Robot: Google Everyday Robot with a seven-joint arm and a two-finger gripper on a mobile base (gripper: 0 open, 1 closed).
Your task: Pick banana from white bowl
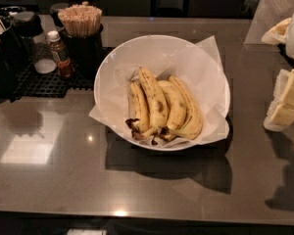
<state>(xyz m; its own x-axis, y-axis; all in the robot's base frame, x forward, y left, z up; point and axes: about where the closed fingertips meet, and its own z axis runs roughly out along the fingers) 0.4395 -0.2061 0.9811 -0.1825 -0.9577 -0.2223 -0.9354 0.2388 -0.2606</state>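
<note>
The white bowl (116, 67), lined with crumpled white paper, stands in the middle of the dark counter. Several bananas lie side by side in it, stems toward the front. The banana (153, 101) is the longest one, second from the left, nearly straight, speckled, with a dark brown blotch and a blackened stem end. My gripper (287, 101) shows as a cream-white shape at the right edge of the camera view. It is to the right of the bowl, apart from it, and holds nothing that I can see.
A black mat (44, 82) at the back left carries a small brown sauce bottle (60, 54), a black cup of wooden stirrers (81, 23), a shaker (32, 38) and dark containers. Another pale part of the arm (284, 28) is at the upper right.
</note>
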